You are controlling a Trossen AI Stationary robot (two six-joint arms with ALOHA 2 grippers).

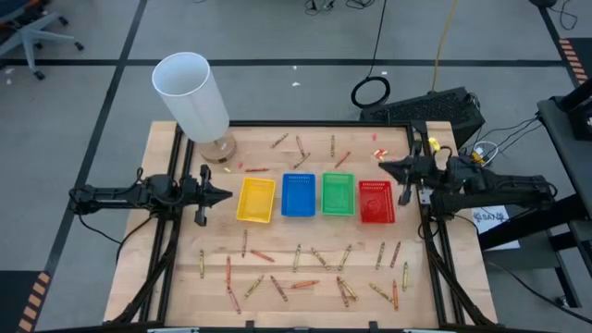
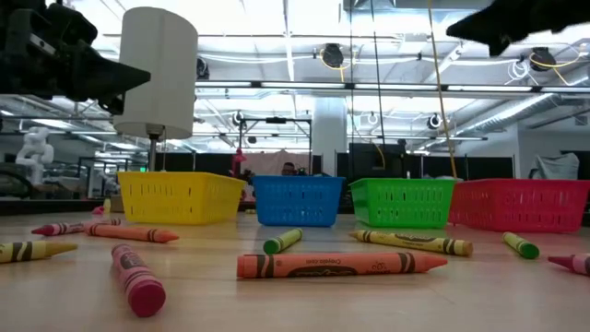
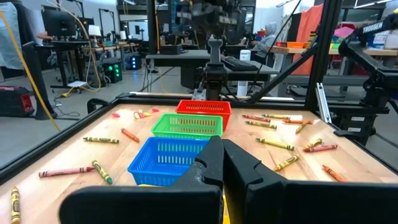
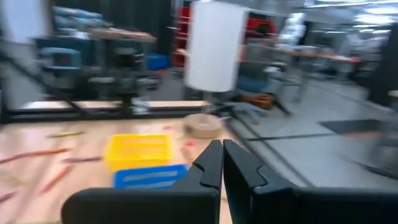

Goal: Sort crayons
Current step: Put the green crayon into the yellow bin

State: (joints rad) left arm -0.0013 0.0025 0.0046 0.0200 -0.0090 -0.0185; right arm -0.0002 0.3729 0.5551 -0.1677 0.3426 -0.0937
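Note:
Many crayons lie flat on the wooden table: several on its near half [image 1: 305, 268], several on the far side [image 1: 301, 148]. In the low view a pink crayon [image 2: 341, 266] lies closest. Four trays stand in a row at the middle: yellow [image 1: 256, 199], blue [image 1: 298, 194], green [image 1: 339, 194] and red [image 1: 376, 201]. My left gripper [image 1: 225, 196] is shut and level, just left of the yellow tray, holding nothing. My right gripper [image 1: 383, 167] is shut and raised above the table, beside the red tray's far right corner, also holding nothing.
A tall white cylinder on a round base [image 1: 192, 94] stands at the table's far left corner. Small red-pink scraps [image 1: 377, 148] lie at the far right. A black frame [image 1: 277, 123] runs around the table.

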